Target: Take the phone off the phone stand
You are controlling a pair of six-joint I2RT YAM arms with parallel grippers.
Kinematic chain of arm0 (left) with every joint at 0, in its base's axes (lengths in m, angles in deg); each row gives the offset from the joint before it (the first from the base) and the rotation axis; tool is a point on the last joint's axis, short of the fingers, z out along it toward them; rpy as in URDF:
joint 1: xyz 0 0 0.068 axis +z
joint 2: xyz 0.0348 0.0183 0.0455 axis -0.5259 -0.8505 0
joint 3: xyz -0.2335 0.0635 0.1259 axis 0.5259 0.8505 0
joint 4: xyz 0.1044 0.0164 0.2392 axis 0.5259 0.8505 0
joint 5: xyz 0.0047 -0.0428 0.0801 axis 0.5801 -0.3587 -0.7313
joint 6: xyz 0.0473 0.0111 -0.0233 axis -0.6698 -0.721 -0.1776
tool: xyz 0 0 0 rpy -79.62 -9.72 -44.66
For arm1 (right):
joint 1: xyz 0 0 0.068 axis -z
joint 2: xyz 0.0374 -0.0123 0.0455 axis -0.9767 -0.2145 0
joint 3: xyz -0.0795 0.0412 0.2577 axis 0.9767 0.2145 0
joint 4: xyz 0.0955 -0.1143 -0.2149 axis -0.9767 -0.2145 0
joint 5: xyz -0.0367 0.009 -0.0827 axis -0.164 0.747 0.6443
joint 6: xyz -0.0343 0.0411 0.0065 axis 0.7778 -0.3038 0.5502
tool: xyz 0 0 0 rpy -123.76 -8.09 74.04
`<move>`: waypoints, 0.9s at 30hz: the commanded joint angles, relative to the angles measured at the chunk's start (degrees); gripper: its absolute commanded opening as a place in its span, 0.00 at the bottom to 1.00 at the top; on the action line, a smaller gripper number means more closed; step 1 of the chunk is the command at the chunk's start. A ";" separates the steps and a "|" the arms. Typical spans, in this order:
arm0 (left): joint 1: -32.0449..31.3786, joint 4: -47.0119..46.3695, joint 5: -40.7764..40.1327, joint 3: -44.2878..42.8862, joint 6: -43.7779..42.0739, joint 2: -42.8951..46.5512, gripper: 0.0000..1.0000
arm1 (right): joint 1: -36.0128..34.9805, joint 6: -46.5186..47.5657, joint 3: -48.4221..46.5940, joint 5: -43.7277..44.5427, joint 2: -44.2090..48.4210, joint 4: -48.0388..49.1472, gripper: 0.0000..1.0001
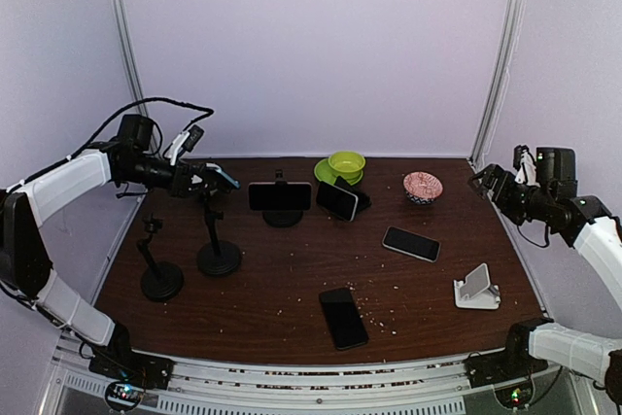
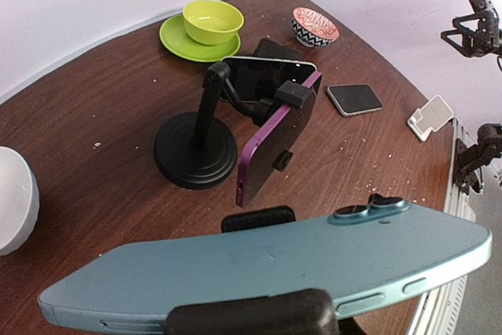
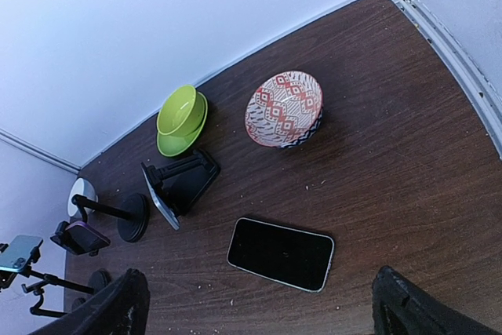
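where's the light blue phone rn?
Top view, far left: the light blue phone is at the top of the tall black stand, between the left tool's fingers.

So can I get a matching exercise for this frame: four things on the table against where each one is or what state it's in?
Things:
1. light blue phone
2. purple phone
3. green bowl
4. white stand

Places or states:
A. sits on the green plate
B. holds no phone, near the table's right edge
C. between the left fingers
D. clamped in the black stand with a round base

Pairs: 1-C, 2-D, 3-A, 4-B
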 commanded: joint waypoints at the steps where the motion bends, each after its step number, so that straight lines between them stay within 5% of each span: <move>1: -1.13 -3.53 1.44 -1.27 3.85 3.31 0.14 | -0.27 1.70 -0.78 -1.66 0.01 1.86 0.99; 14: -10.58 3.40 -5.38 -4.52 6.35 10.53 0.09 | -2.98 6.15 -1.14 -6.07 2.23 3.27 0.99; 27: -20.43 3.52 -12.79 -7.94 9.84 12.76 0.00 | -18.07 12.04 -5.46 -1.42 2.33 2.65 1.00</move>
